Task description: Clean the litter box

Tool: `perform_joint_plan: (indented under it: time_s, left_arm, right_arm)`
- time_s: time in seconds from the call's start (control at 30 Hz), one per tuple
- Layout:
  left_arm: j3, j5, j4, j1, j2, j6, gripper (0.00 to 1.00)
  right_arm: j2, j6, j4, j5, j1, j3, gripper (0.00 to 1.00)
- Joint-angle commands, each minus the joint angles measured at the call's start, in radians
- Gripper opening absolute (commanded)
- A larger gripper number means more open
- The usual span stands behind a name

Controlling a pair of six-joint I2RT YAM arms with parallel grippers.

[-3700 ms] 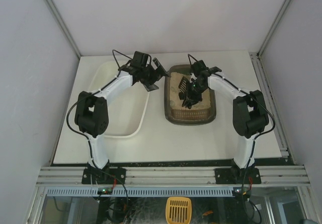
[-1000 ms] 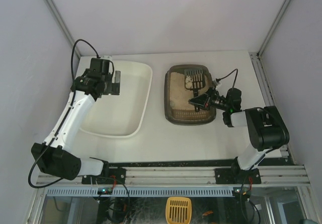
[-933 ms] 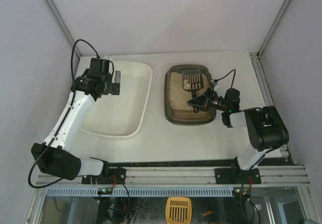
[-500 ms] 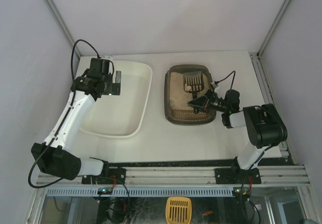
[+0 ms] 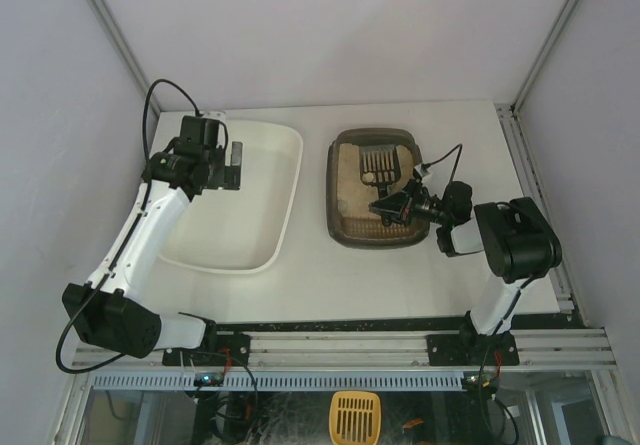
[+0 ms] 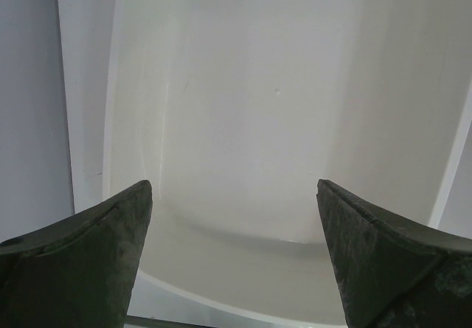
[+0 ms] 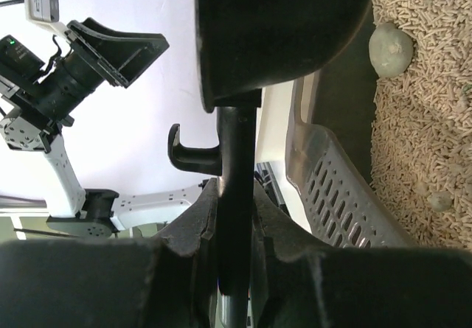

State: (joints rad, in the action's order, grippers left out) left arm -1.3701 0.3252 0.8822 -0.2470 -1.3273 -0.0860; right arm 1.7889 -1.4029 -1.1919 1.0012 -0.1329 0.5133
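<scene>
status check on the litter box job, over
Left gripper open above white tray. Right gripper shut on scoop, head over litter box. Clumps in litter beside scoop; nothing blocking.

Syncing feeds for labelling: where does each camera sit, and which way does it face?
Top external: above, behind the bases, looking down on the table; both arms, left hand, right hand.
Left wrist: on the left arm, facing down into the white tray; open fingertips.
Right wrist: on the right arm, along the scoop handle toward the litter box; its fingers.
Shared: top and right wrist both show scoop and litter box.
</scene>
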Motion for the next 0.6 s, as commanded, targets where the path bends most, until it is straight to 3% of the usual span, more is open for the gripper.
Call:
perform_joint_plan:
  time_s: [0.0,0.07,0.2,0.33,0.47,0.57]
  left_arm:
    - [0.016,-0.012,-0.020,-0.007,0.018,0.006,0.96]
    - [0.016,-0.013,-0.021,-0.007,0.015,0.006,0.96]
    - [0.016,-0.015,-0.020,-0.010,0.015,0.014,0.96]
    - [0.028,-0.052,-0.014,-0.011,0.024,0.051,0.97]
    - [0.016,-0.158,0.018,-0.012,0.023,0.110,0.98]
    - [0.008,-0.133,0.026,-0.011,0.041,0.120,1.00]
  right_arm:
    - [-0.023,0.010,-0.026,0.004,-0.013,0.042,0.00]
    - [-0.057,0.090,0.107,0.009,-0.042,0.070,0.00]
    - [-0.064,0.073,0.121,-0.002,0.057,0.077,0.00]
    - [-0.086,0.185,0.358,0.018,-0.029,0.188,0.00]
    - [-0.113,0.145,0.328,0.008,0.029,0.187,0.00]
    - [-0.096,0.116,0.320,0.006,0.020,0.192,0.00]
